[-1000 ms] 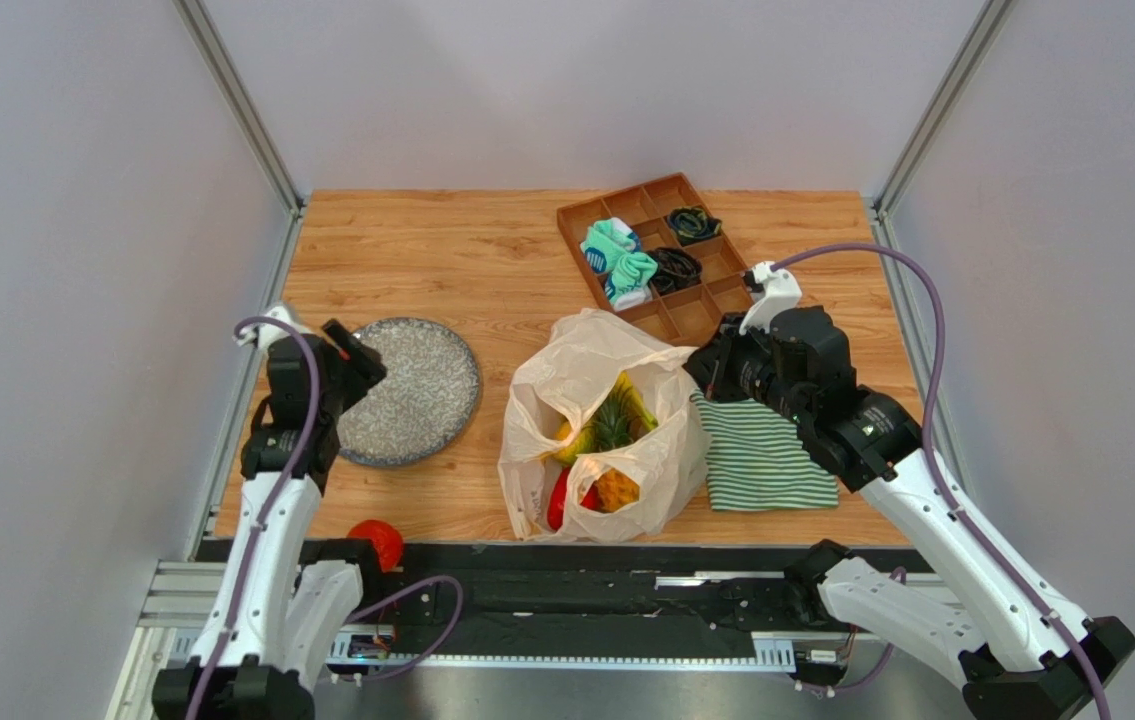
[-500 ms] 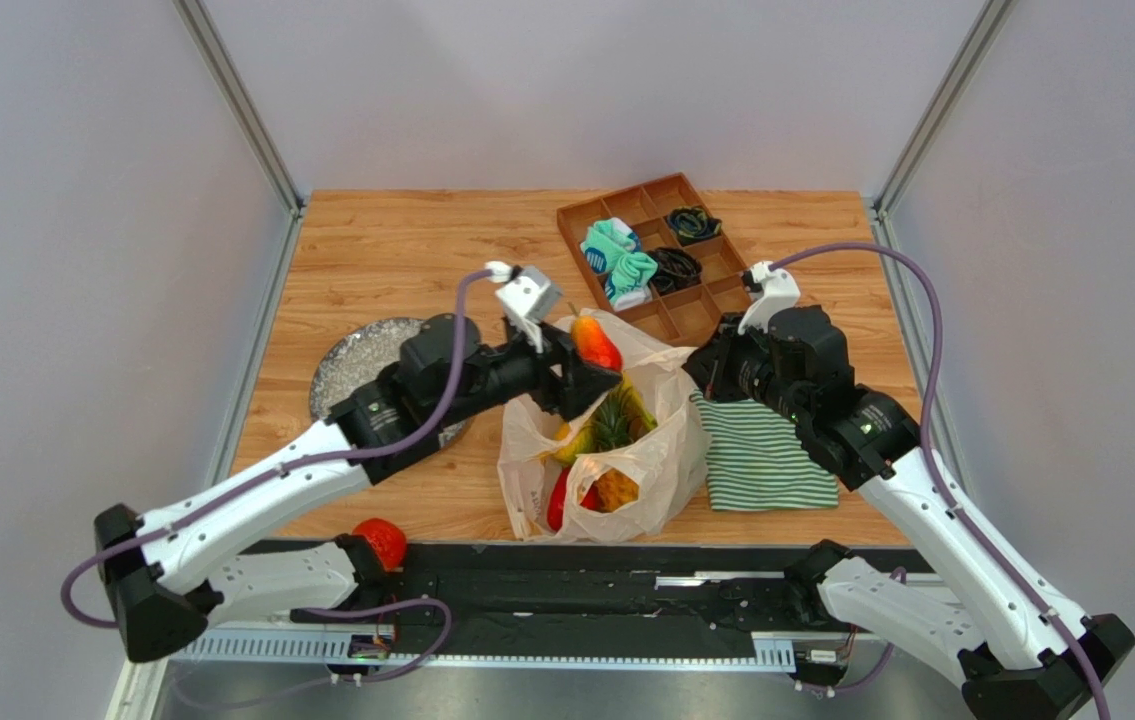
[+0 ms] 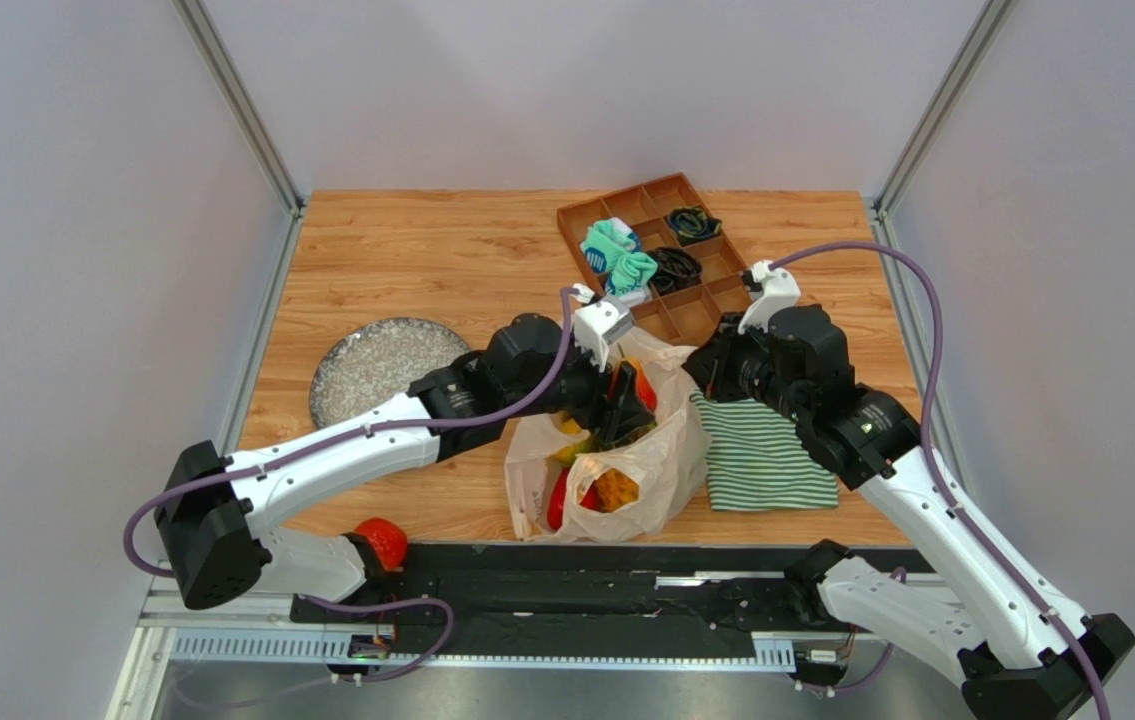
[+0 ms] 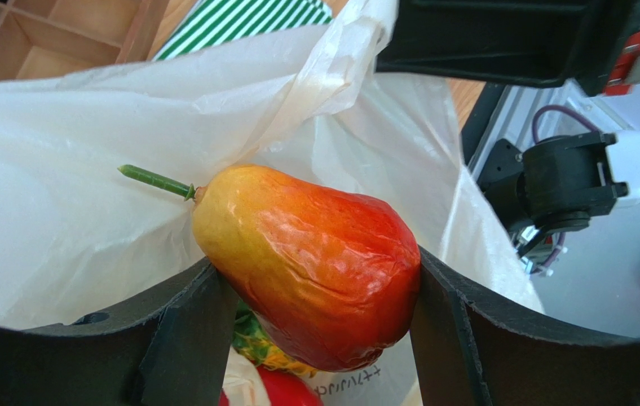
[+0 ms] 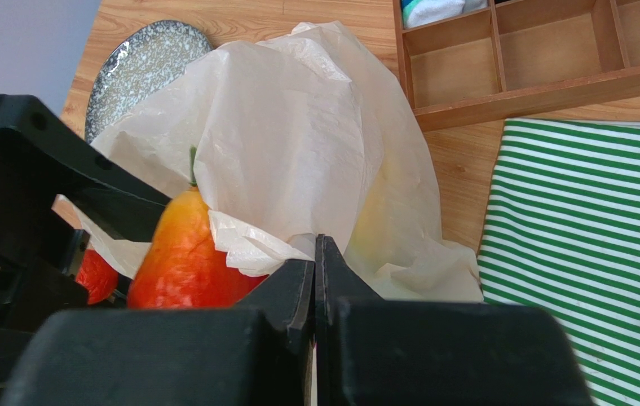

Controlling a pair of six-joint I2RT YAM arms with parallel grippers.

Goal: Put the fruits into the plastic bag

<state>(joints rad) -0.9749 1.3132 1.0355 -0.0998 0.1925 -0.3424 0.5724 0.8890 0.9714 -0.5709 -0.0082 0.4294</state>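
In the left wrist view, a red-orange, pear-shaped toy fruit with a green stem [image 4: 306,254] was gripped at frame centre by the left gripper [image 4: 319,292], over the open mouth of the crinkly translucent cream plastic bag [image 4: 69,194]. The bag's rim was pinched in the clenched right gripper [image 5: 315,254]. A round red toy fruit [image 3: 376,542] was seen at the lower left of the top view.

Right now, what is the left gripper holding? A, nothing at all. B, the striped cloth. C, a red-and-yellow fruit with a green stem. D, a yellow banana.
C: the left gripper has a finger pressed against each side of the red-and-yellow fruit, at the mouth of the plastic bag.
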